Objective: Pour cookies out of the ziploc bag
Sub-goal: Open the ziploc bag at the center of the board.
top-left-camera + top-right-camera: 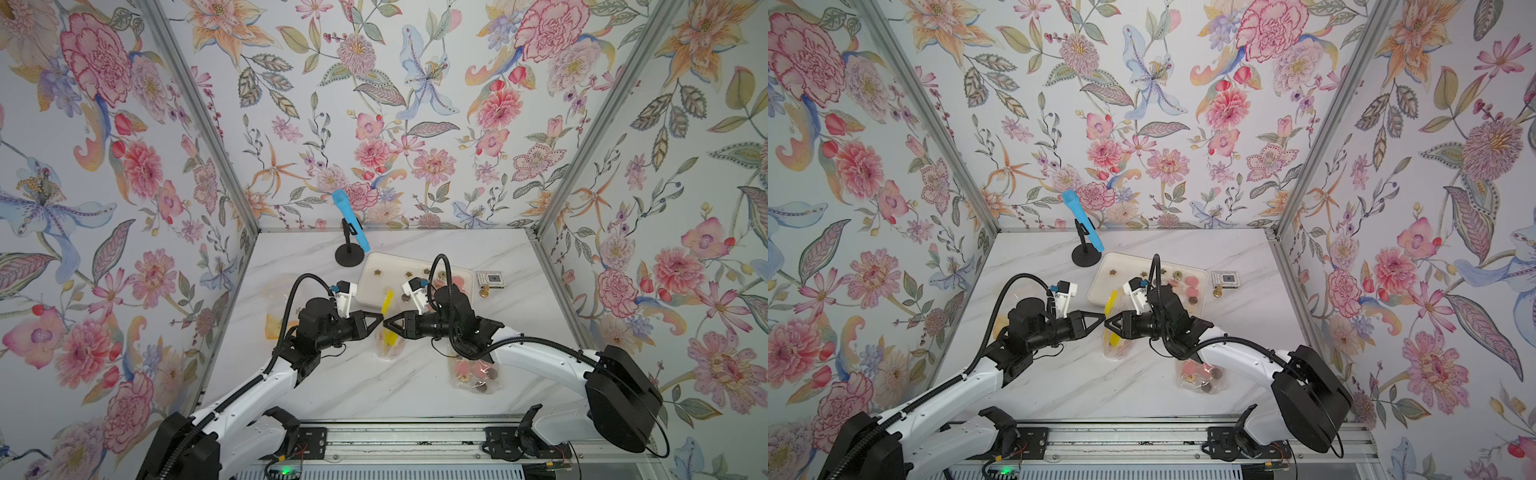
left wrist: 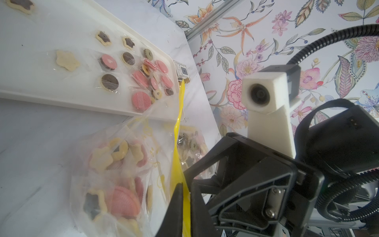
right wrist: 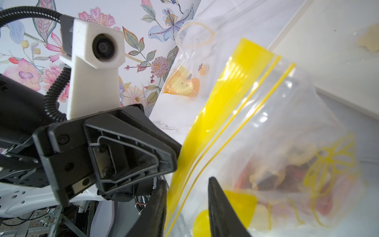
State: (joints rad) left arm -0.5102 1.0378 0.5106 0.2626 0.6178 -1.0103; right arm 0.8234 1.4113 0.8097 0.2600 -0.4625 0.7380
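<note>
The ziploc bag [image 1: 388, 347] [image 1: 1115, 345] hangs over the marble table between both arms, its yellow zip strip [image 2: 180, 123] upward. Through its clear film I see pink, beige and dark cookies [image 2: 121, 197]. More cookies [image 2: 143, 80] [image 1: 1187, 286] lie in the white tray [image 1: 380, 282] just behind it. My left gripper [image 1: 380, 319] [image 2: 186, 184] is shut on the yellow zip strip. Facing it tip to tip, my right gripper [image 1: 387, 325] [image 3: 187, 180] has its jaws apart, with the bag's rim [image 3: 205, 127] passing between them.
A second clear bag of cookies [image 1: 473, 376] lies under the right arm. An empty printed bag [image 1: 276, 324] lies at the left, partly hidden by the left arm. A blue microphone on a black stand [image 1: 351, 220] and a small square device [image 1: 490, 279] stand further back.
</note>
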